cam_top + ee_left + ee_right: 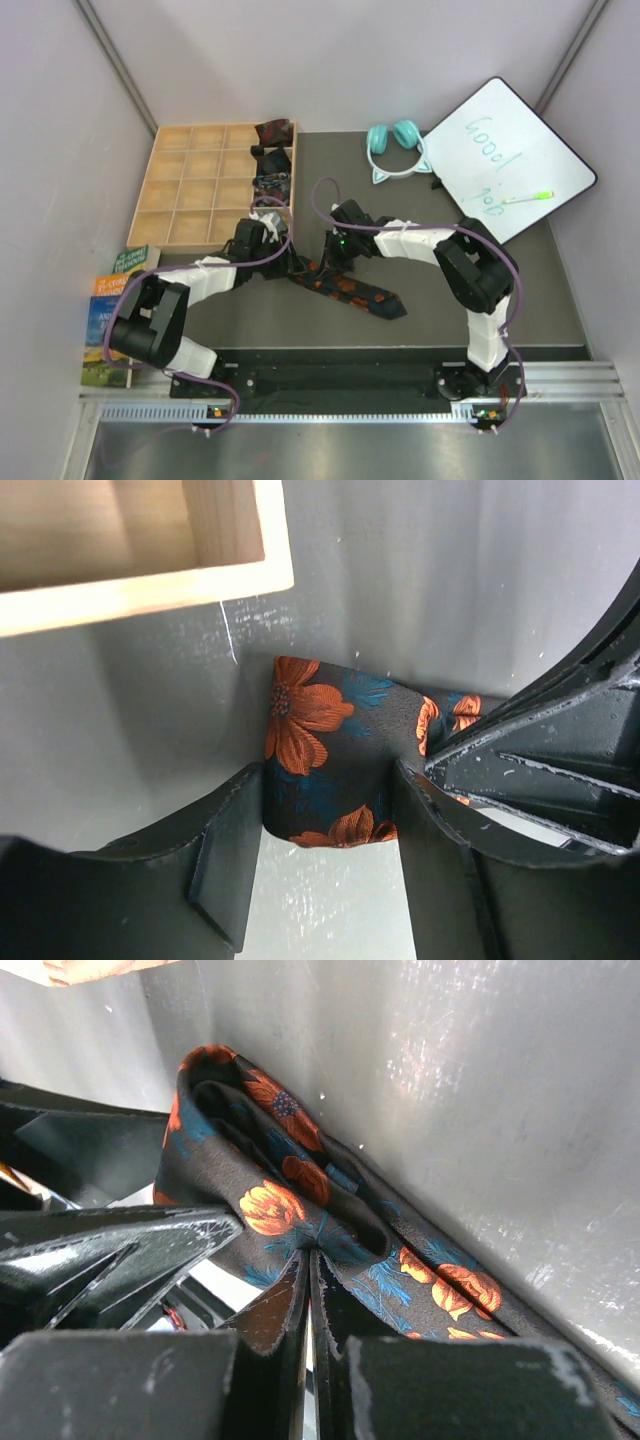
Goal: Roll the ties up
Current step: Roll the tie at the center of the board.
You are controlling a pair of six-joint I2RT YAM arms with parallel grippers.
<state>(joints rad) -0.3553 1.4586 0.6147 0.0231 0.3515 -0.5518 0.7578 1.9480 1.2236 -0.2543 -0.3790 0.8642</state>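
Observation:
A black tie with orange-red flowers (362, 293) lies slantwise on the dark table, its long end trailing toward the front right. Its left end is folded over into a small loop (325, 745). My left gripper (330, 805) straddles that loop, and the fabric touches both fingers across its width. My right gripper (312, 1255) comes in from the right, shut, with its tips pinching a fold of the same tie (300, 1190). In the top view the left gripper (287, 262) and the right gripper (328, 260) meet just below the tray's front right corner.
A wooden compartment tray (195, 190) stands at the back left, with rolled ties (274, 133) in its right column; its corner (150, 585) is close to my left gripper. Teal cat-ear headphones (394, 140), a whiteboard (510, 160) with a marker (528, 197), books (115, 300) at left.

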